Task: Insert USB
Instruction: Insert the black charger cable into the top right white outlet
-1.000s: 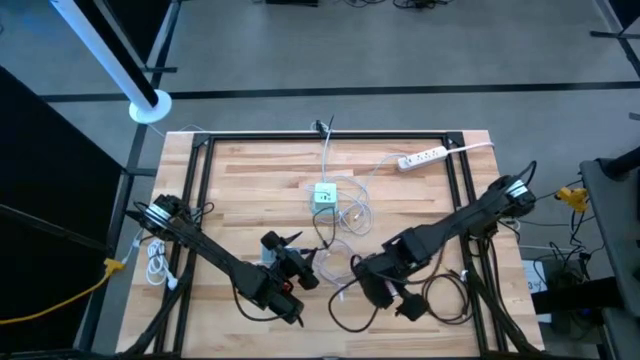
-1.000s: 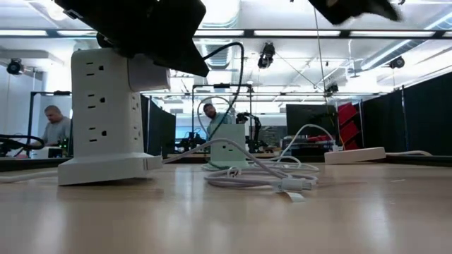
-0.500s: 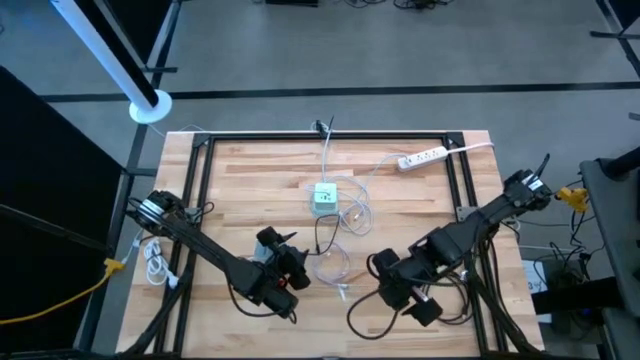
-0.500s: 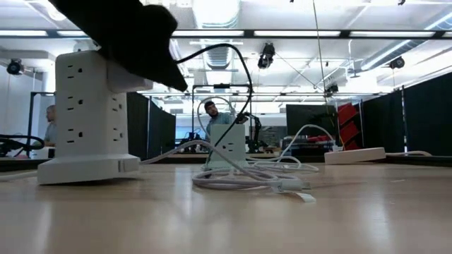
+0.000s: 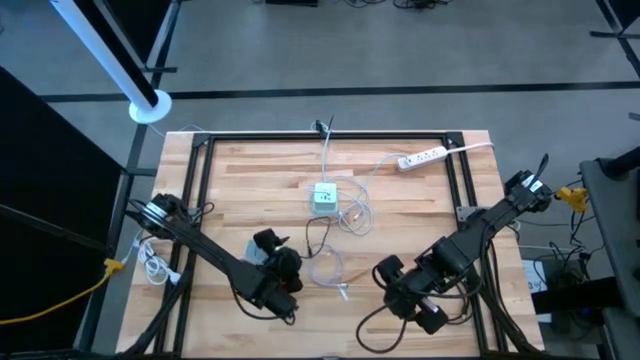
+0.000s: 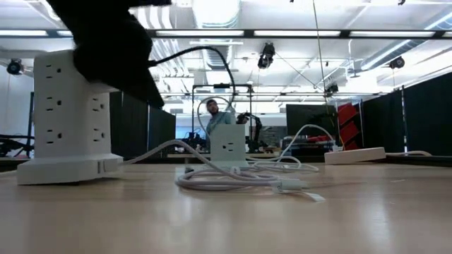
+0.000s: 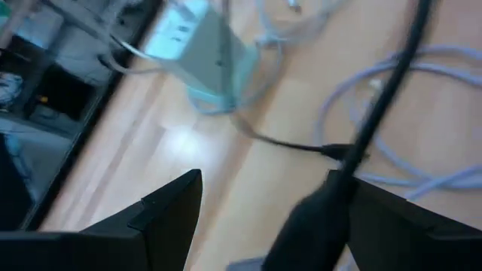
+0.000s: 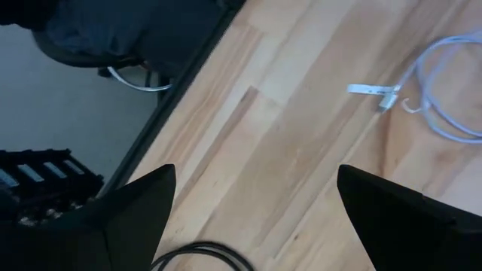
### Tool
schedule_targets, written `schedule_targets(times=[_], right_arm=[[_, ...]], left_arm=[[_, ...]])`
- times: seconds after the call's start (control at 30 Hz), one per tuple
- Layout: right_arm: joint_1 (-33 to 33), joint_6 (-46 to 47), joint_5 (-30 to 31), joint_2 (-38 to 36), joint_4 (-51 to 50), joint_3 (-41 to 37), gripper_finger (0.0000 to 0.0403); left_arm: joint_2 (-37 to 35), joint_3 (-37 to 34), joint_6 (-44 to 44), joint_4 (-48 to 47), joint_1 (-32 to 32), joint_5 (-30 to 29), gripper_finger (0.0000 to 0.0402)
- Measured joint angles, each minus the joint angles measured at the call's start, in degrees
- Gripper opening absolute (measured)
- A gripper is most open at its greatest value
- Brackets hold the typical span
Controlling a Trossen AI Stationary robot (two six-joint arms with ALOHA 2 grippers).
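USB cable (image 5: 330, 268) is lying in white loops on the wooden table (image 5: 250, 180), its plug end (image 8: 384, 94) resting free on the boards. Left gripper (image 5: 268, 248) is clasping the tower power strip (image 6: 70, 120) near the table's front. Right gripper (image 5: 385, 272) is hanging with fingers spread and empty, well apart from the cable. A small white charging cube (image 5: 325, 196) is sitting mid-table.

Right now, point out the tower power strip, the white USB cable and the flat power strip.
tower power strip (image 6: 70, 116): low view, its socket face.
white USB cable (image 6: 233, 180): low view, the coiled loops on the table.
flat power strip (image 5: 421, 157): high view, the middle of its body.
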Motion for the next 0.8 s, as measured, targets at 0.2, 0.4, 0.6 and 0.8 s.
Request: schedule_targets(times=[0.2,0.4,0.6,0.8], right_arm=[[0.0,0.4,1.4,0.0,0.1,0.0,0.0353],[0.0,1.1,1.4,0.0,0.1,0.0,0.0353],[0.0,1.0,1.4,0.0,0.1,0.0,0.0353],[0.0,0.6,1.4,0.0,0.1,0.0,0.0353]], left_arm=[[-0.2,5.8,5.3,-0.2,-0.2,5.4,0.0274],[0.0,5.6,2.0,-8.8,-0.4,11.2,0.0274],[0.1,3.6,-3.0,-18.8,-0.9,15.0,0.0274],[0.0,-0.6,-2.9,-19.0,-1.0,21.8,0.0274]])
